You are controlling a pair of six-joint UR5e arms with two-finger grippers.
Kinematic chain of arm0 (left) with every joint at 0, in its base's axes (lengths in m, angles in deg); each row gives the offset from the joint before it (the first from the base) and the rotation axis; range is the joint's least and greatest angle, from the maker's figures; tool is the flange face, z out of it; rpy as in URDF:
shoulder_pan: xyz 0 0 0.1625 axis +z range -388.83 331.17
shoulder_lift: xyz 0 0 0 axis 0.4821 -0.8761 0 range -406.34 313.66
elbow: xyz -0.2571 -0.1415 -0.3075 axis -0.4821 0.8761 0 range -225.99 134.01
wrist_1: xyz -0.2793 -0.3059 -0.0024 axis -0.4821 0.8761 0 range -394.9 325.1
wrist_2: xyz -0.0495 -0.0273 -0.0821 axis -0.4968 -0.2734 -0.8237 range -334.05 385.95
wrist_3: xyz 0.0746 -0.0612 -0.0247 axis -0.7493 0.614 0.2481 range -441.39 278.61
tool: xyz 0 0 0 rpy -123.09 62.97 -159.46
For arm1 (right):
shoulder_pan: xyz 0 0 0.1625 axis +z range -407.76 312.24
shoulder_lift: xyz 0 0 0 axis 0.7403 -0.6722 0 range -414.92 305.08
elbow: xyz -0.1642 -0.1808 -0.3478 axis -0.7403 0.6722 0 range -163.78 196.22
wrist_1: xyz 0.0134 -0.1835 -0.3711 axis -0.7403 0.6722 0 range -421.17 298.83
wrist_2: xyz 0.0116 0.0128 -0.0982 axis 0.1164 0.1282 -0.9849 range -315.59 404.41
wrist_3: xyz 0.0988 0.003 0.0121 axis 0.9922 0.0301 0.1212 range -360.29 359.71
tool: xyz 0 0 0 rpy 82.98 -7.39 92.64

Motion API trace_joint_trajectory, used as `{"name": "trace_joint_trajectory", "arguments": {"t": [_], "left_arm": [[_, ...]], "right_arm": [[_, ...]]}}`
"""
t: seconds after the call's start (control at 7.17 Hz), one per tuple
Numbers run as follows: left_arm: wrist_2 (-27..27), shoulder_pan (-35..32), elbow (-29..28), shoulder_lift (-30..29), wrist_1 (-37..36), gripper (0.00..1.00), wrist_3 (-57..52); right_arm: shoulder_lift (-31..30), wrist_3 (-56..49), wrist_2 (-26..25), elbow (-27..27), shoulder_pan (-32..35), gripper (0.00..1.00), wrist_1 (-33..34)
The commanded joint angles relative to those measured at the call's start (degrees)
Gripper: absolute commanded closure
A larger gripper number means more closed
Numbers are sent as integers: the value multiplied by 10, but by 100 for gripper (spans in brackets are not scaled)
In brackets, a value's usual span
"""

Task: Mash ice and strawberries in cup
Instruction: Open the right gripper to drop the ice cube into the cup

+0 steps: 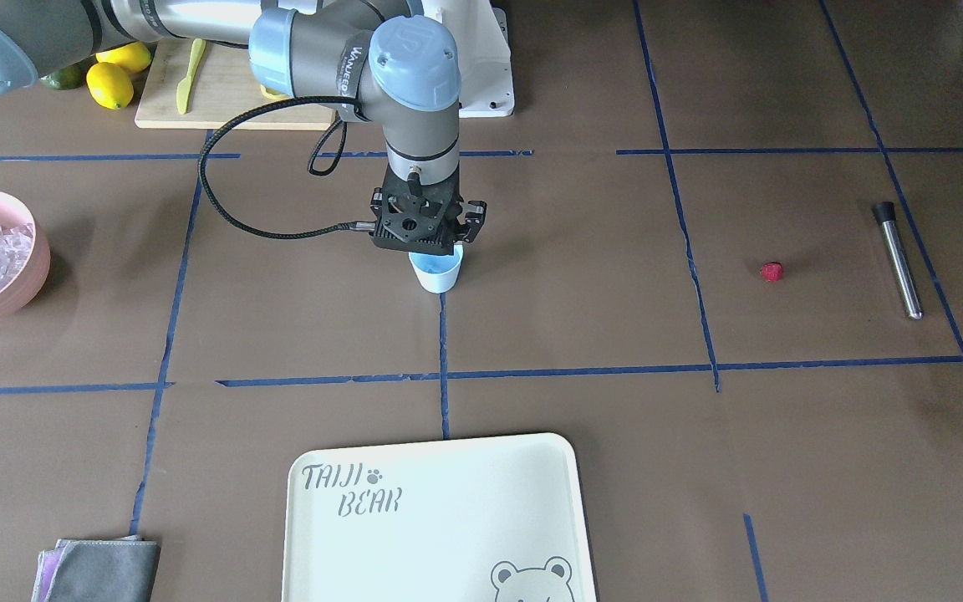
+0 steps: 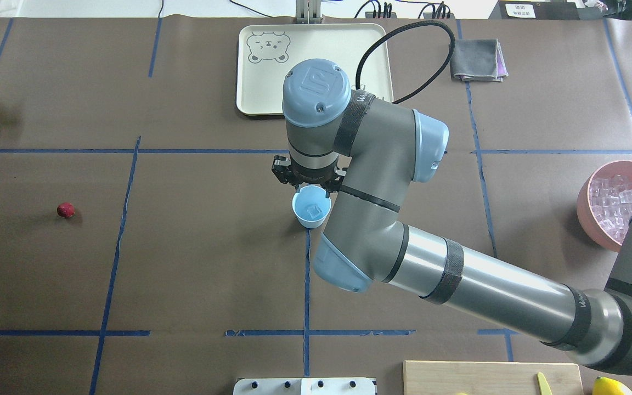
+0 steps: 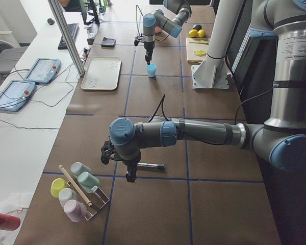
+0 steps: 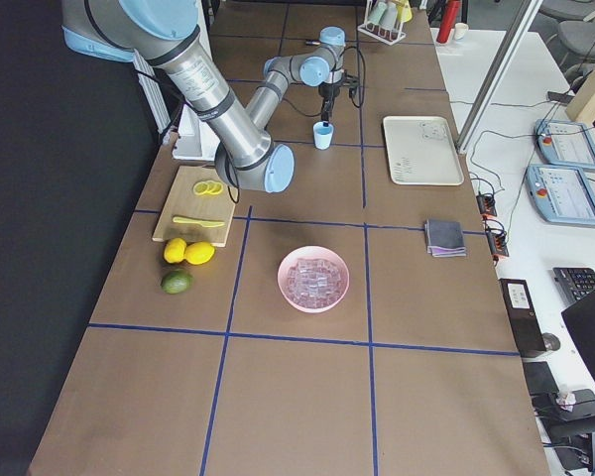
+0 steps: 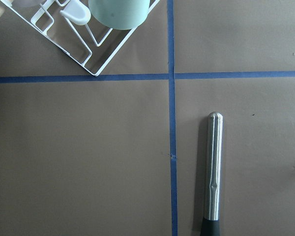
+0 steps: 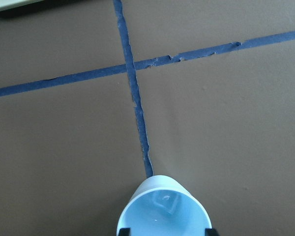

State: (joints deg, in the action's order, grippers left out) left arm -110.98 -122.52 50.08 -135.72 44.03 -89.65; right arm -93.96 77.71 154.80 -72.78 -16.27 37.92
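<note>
The pale blue cup (image 2: 311, 207) stands upright at the table's middle, also in the front view (image 1: 438, 272) and the right wrist view (image 6: 163, 209). One clear ice cube (image 6: 165, 202) lies inside it. My right gripper (image 1: 423, 230) hangs just above the cup's far rim, open and empty. More ice (image 2: 615, 197) fills the pink bowl (image 2: 585, 206). The red strawberry (image 2: 65, 209) lies alone on the table, far from the cup. My left gripper (image 3: 127, 171) shows only in the left side view, above a steel muddler (image 5: 214, 167); I cannot tell whether it is open or shut.
A cream bear tray (image 2: 250, 93) and a grey cloth (image 2: 478, 60) lie beyond the cup. A cutting board (image 1: 222, 92) with a yellow knife, lemons (image 1: 109, 84) and a lime sit by the robot's base. A wire rack with cups (image 3: 76, 191) stands near the left gripper.
</note>
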Motion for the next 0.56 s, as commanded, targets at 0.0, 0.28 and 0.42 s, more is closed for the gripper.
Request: {"name": "trace_joint_trajectory", "arguments": {"t": [0.0, 0.28, 0.42], "left_arm": [[0, -1, 1, 0, 0, 0, 0], [0, -1, 0, -2, 0, 0, 0], [0, -1, 0, -2, 0, 0, 0]], "right_arm": [[-1, 0, -1, -1, 1, 1, 0], [1, 4, -1, -3, 1, 1, 0], [1, 4, -1, -7, 7, 1, 0]]}}
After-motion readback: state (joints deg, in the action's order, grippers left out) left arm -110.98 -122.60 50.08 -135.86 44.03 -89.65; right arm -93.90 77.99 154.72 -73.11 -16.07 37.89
